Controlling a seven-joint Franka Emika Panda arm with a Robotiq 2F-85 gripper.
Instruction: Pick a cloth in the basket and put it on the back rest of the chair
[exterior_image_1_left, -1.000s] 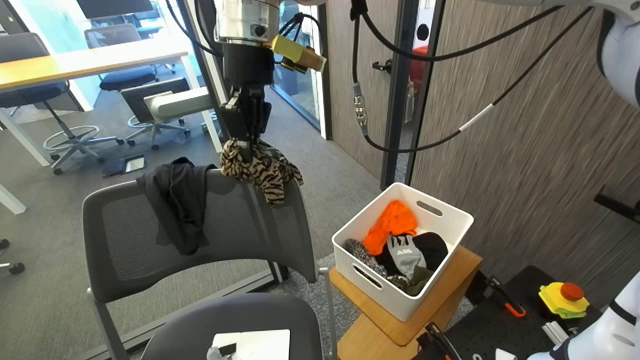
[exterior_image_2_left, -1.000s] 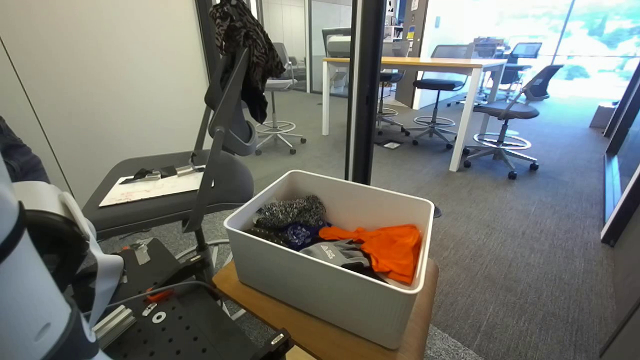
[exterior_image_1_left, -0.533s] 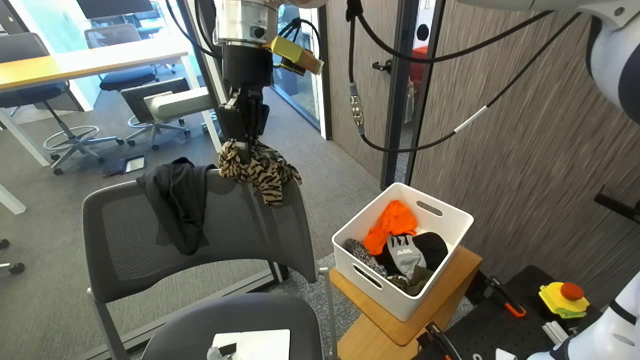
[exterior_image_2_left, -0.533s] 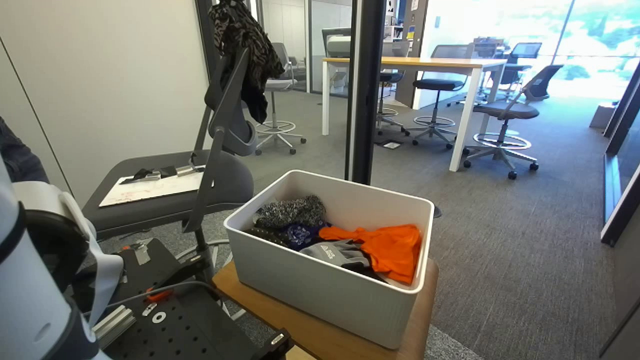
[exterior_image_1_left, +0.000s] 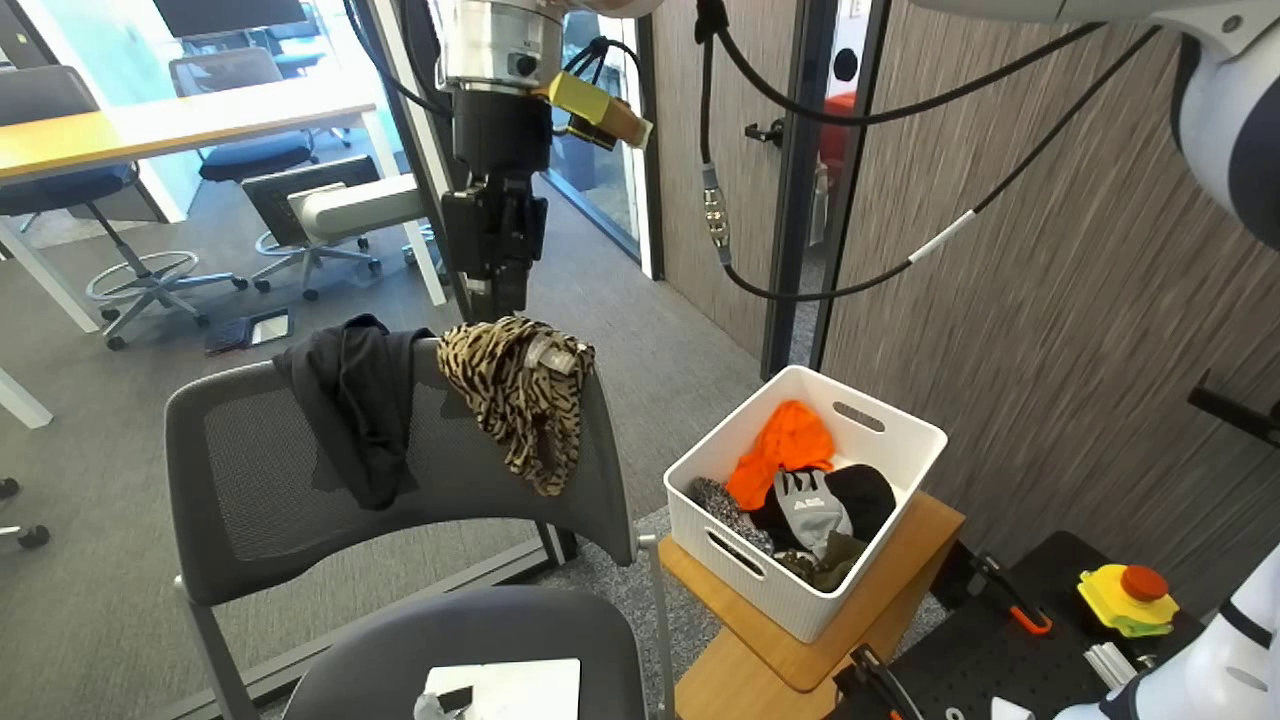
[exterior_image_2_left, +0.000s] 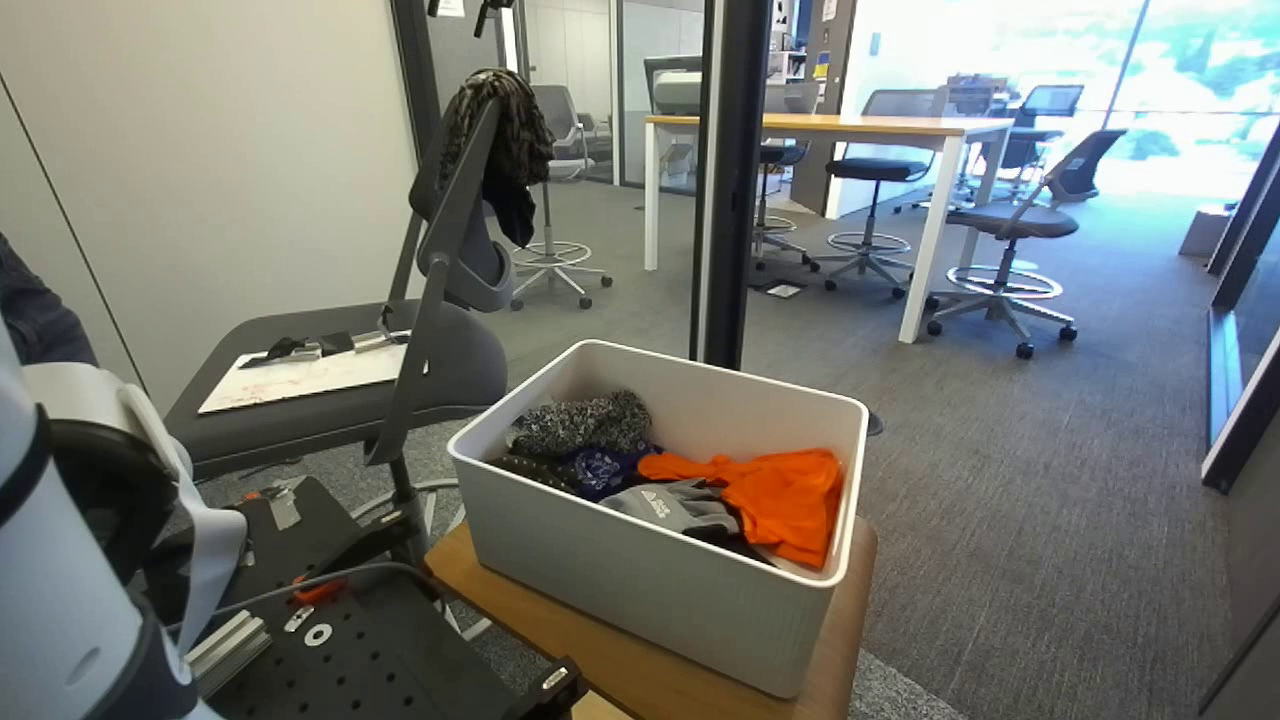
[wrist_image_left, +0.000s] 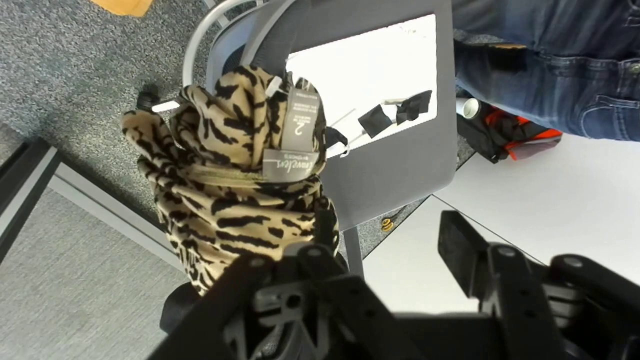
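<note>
The leopard-print cloth (exterior_image_1_left: 520, 390) hangs over the top edge of the chair's grey backrest (exterior_image_1_left: 300, 450), at its right end in an exterior view. It drapes there too in an exterior view (exterior_image_2_left: 500, 110). Just above it is my gripper (exterior_image_1_left: 495, 300), apart from the cloth. In the wrist view the gripper (wrist_image_left: 389, 215) is open, nothing between its fingers; the cloth (wrist_image_left: 240, 200) with its grey label lies beside and below the left finger. The white basket (exterior_image_2_left: 640, 590) stands on a wooden stand, holding an orange cloth (exterior_image_2_left: 790, 500) and other fabrics.
A black cloth (exterior_image_1_left: 355, 410) hangs on the same backrest beside the leopard one. On the seat lies a white clipboard (exterior_image_1_left: 530, 690). A person's jeans-clad legs (wrist_image_left: 550, 70) show near the chair. Cables (exterior_image_1_left: 850, 290) loop from the arm; a dark post (exterior_image_2_left: 725, 180) stands behind the chair.
My gripper has opened and let go of the leopard-print cloth. The cloth has dropped onto the backrest and now hangs lower down its front.
</note>
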